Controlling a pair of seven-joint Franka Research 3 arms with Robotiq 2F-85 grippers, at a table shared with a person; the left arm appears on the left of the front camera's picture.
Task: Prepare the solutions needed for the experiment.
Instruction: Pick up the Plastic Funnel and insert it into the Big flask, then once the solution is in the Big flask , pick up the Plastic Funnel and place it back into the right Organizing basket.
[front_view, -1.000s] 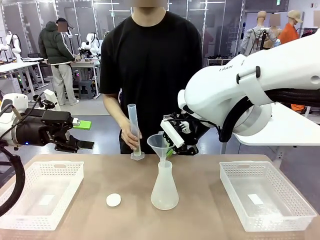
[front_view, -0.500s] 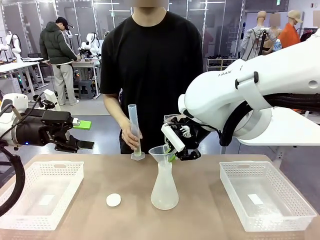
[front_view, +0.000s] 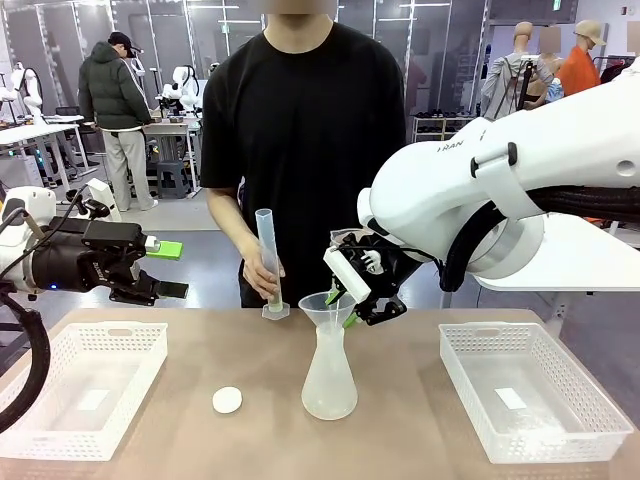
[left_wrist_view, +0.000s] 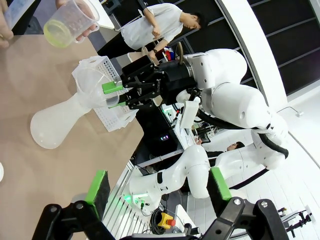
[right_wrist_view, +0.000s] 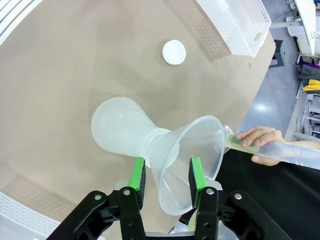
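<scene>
A translucent white conical flask (front_view: 328, 380) stands mid-table with a clear funnel (front_view: 322, 306) seated in its neck. My right gripper (front_view: 347, 303) hovers at the funnel's right side. In the right wrist view its green pads (right_wrist_view: 137, 175) stand open astride the funnel (right_wrist_view: 192, 150), with a gap on the left. The person's hand holds a tall measuring cylinder (front_view: 267, 255) upright behind the flask. The pale yellow-green solution (front_view: 274, 298) sits in its bottom. My left gripper (front_view: 170, 270) is open and empty, high over the left basket.
White baskets stand at the left (front_view: 112, 329) and the right (front_view: 490, 330), each with a small white card inside. A round white stopper disc (front_view: 227, 400) lies left of the flask. The person stands close at the far edge.
My right gripper lowered the funnel into the flask's neck, then its jaws spread off the funnel. The left arm and the person's cylinder stayed put.
</scene>
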